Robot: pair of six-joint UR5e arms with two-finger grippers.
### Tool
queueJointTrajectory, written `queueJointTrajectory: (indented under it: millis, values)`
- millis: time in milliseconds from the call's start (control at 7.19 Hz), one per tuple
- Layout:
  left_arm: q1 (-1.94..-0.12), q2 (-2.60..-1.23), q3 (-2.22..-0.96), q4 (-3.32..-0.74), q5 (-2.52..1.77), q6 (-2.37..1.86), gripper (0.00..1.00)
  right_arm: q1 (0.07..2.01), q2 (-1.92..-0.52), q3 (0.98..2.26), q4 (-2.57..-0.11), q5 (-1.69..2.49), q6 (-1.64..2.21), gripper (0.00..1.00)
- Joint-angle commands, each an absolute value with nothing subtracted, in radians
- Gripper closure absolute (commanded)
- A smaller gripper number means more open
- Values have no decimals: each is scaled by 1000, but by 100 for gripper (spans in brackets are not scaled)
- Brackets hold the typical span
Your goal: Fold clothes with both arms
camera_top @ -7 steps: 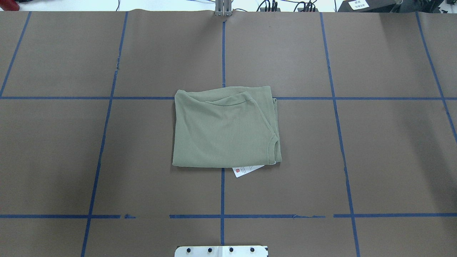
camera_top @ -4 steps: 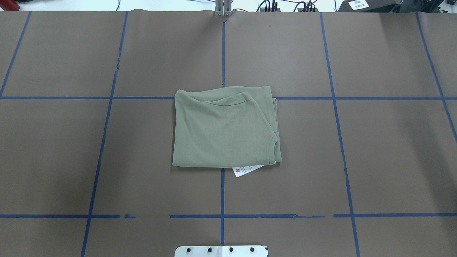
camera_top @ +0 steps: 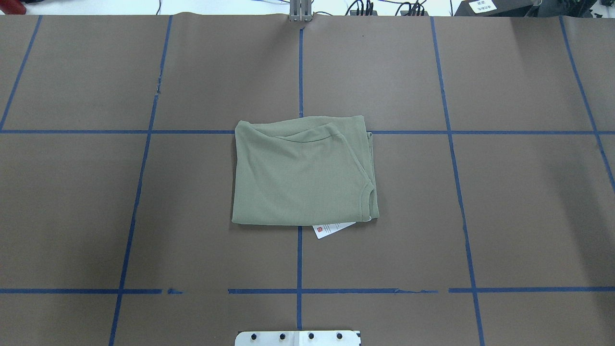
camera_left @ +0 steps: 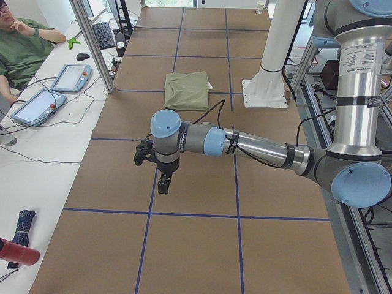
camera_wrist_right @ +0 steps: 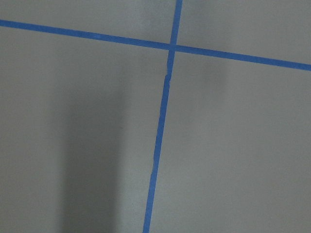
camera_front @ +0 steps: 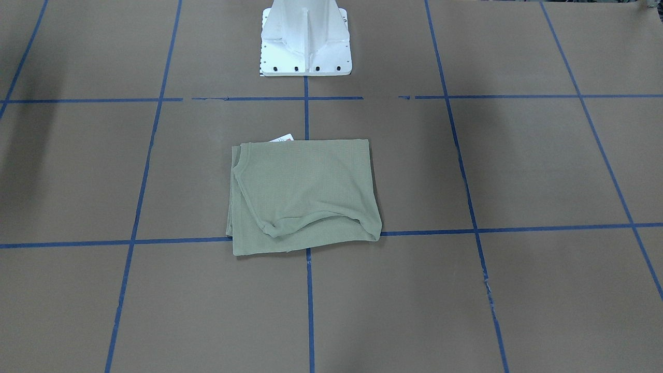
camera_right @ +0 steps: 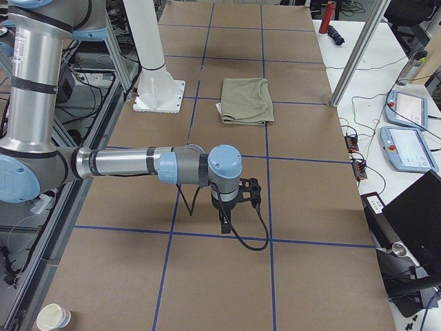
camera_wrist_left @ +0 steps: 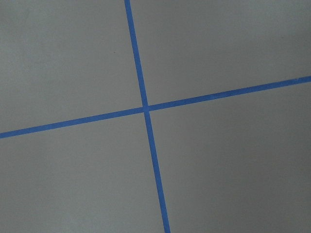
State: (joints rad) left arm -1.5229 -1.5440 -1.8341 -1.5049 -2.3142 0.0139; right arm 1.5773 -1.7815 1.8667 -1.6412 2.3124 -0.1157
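The sage-green shirt (camera_top: 302,175) lies folded into a compact rectangle at the table's middle, its ribbed collar at the right edge and a white tag (camera_top: 331,229) poking out on the near side. It also shows in the front-facing view (camera_front: 303,194) and in both side views (camera_left: 187,90) (camera_right: 246,101). The left gripper (camera_left: 163,184) shows only in the exterior left view, pointing down over bare table far from the shirt. The right gripper (camera_right: 225,224) shows only in the exterior right view, likewise far from the shirt. I cannot tell whether either is open or shut. The wrist views show only brown paper and blue tape.
The white pedestal base (camera_front: 305,39) stands just behind the shirt on the robot's side. Blue tape lines grid the brown table cover (camera_top: 144,192). A seated operator (camera_left: 21,46) and tablets (camera_left: 70,76) are at a side table. A paper cup (camera_right: 55,317) stands at the table's edge.
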Motion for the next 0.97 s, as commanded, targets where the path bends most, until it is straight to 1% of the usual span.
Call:
queueJointTrajectory:
  millis: [0,835]
  values:
    - [-1517,-1555,-1841,-1503,-2330,-3,0,1582,-1781,1868,-1641,2312,-112,0]
    - [-1519,-1552,-1850,-1502,-2318,-5,0,1582,-1775,1868,-1641,2315,-106,0]
